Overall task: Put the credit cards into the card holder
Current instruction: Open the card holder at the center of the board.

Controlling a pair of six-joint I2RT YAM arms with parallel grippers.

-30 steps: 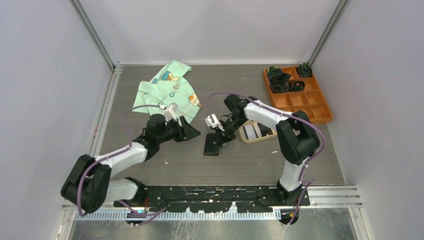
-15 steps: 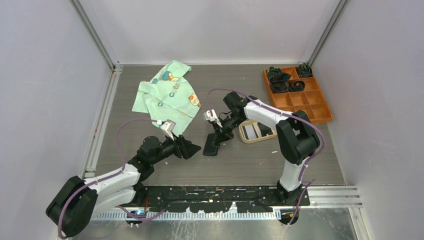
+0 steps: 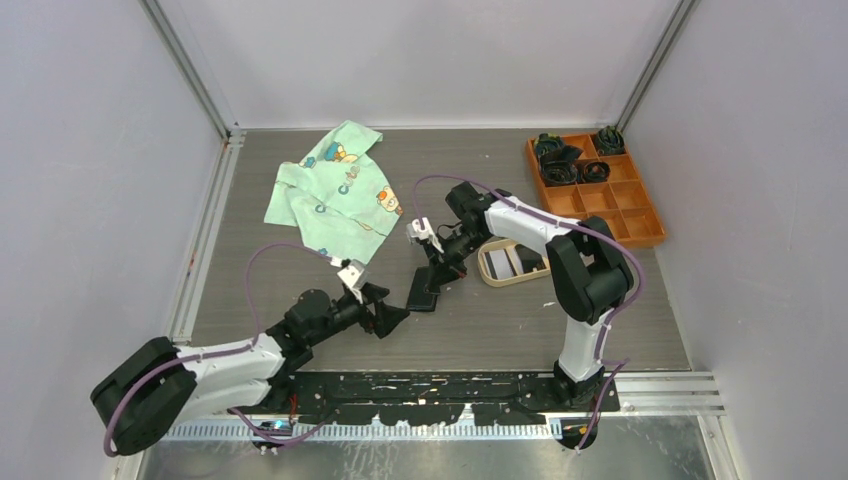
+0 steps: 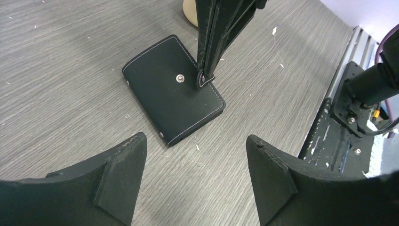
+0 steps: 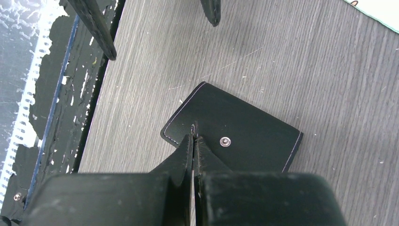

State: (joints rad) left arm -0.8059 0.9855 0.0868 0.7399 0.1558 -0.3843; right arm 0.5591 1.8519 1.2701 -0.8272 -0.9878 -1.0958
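Right gripper is pinched tight on the snap tab of the card holder, flat on the table, likely to flip it open. Left gripper hovers wide nearby, ready to brace.

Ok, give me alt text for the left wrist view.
A black stitched leather-like card holder lies flat on the grey wood-grain table, its snap tab pinched from above by the right fingers. The left fingers stand open in the foreground, clear of it.
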